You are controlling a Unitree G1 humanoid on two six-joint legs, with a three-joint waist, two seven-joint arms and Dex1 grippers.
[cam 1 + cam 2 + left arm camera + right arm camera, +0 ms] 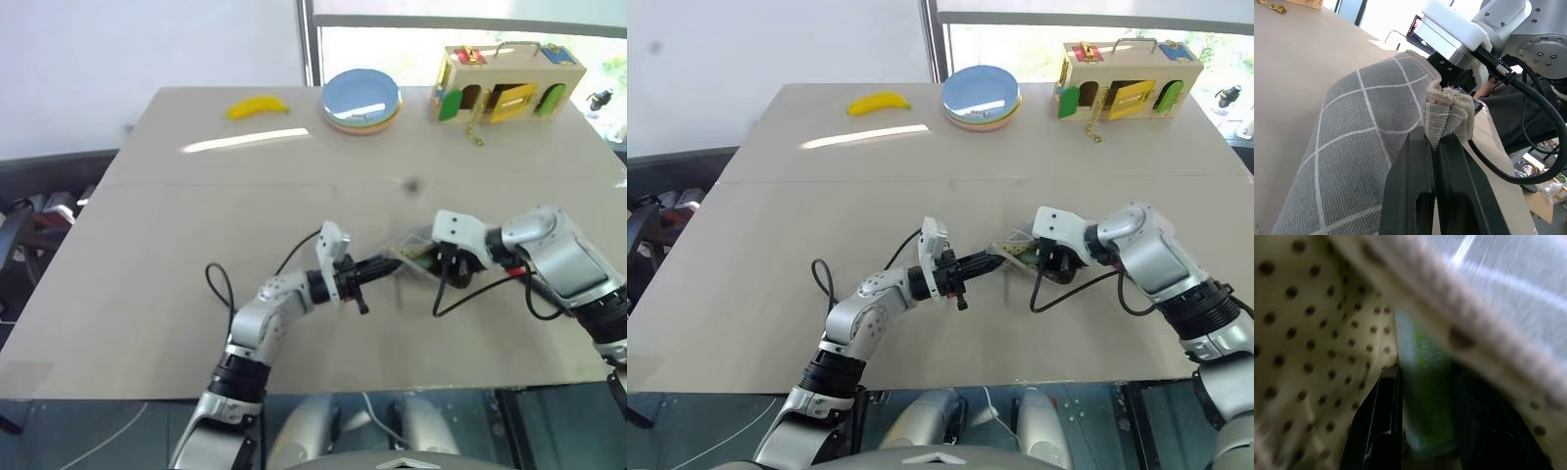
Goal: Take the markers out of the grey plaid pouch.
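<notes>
- Lying mid-counter [196,245], the grey plaid pouch [1352,147] sits between the two arms, with its mouth lifted off the surface.
- Left end effector [1434,147] has its black fingers pressed together on a fold of the pouch's raw edge, holding it.
- Right end effector [1425,431] reaches down inside the pouch, among the dotted tan lining [1303,333].
- Its fingers stand narrowly on either side of a green marker [1427,391]; I cannot tell whether they press it yet.
- At the far edge lie a banana [258,106], stacked plates [361,100] and a wooden latch box [507,86].
</notes>
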